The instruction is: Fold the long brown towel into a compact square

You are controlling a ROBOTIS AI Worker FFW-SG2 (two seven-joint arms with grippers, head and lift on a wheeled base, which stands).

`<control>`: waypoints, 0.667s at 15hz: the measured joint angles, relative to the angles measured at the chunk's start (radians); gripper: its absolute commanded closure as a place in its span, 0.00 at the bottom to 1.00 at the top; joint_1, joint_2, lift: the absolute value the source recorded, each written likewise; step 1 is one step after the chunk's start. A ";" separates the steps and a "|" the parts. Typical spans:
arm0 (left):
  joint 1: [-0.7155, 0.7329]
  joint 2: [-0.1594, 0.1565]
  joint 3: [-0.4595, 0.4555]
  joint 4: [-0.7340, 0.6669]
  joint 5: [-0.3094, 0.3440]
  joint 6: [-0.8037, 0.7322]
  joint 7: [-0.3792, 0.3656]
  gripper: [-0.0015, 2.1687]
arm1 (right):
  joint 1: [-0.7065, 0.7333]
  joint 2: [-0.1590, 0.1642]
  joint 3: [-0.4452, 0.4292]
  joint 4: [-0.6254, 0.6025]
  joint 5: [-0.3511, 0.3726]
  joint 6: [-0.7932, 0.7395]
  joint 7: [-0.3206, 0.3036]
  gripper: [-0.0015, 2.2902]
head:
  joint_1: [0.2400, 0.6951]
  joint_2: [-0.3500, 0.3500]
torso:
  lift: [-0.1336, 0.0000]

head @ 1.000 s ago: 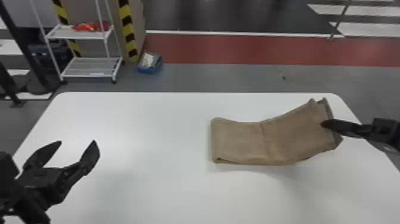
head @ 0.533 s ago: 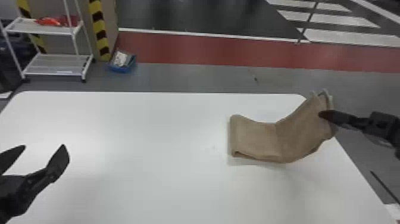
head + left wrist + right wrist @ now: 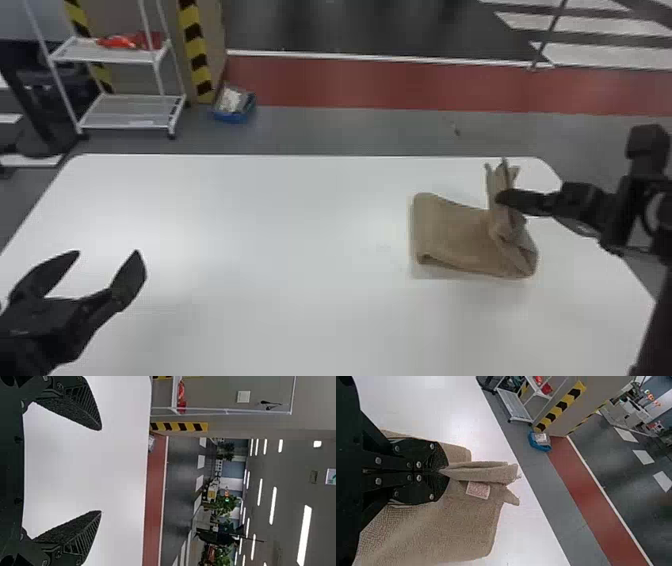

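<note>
Since the earlier frame, your right gripper (image 3: 502, 197) is bringing one end of the brown fabric towel (image 3: 450, 235) inward, its jaws pinching it closed. That single towel is lying on the white table's (image 3: 300, 240) right side, its underside hiding. Your left gripper (image 3: 107, 254) is gaping wide, empty. One blue bin (image 3: 231, 118) is holding blurred, pale contents.

A pinched fold of the brown towel (image 3: 455, 237) disappears inside the right tool (image 3: 505, 197), the print on the towel's label (image 3: 478, 490) too small to read. The head view's bottom edge crops the bench (image 3: 300, 300); red items (image 3: 120, 42) on a rack (image 3: 132, 112) blur beyond recognition.
</note>
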 measured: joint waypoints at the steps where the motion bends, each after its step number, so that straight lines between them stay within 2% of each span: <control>1: 0.000 0.000 0.001 0.003 0.000 0.000 0.000 0.07 | -0.001 0.029 0.016 0.003 0.002 0.000 -0.019 0.80 | 1.00 0.45 | 0.07; 3: -0.002 0.000 0.001 0.008 0.000 -0.003 -0.002 0.07 | 0.003 0.064 0.044 0.016 0.006 0.000 -0.056 0.80 | 1.00 0.51 | 0.07; 7: -0.004 0.000 0.007 0.023 -0.001 -0.020 -0.008 0.07 | 0.029 0.070 0.093 0.062 0.005 -0.047 -0.116 0.80 | 1.00 0.53 | 0.07; 10: -0.004 0.000 0.011 0.027 -0.001 -0.027 -0.013 0.07 | 0.035 0.070 0.071 0.080 -0.012 -0.111 -0.146 0.80 | 1.00 0.52 | 0.07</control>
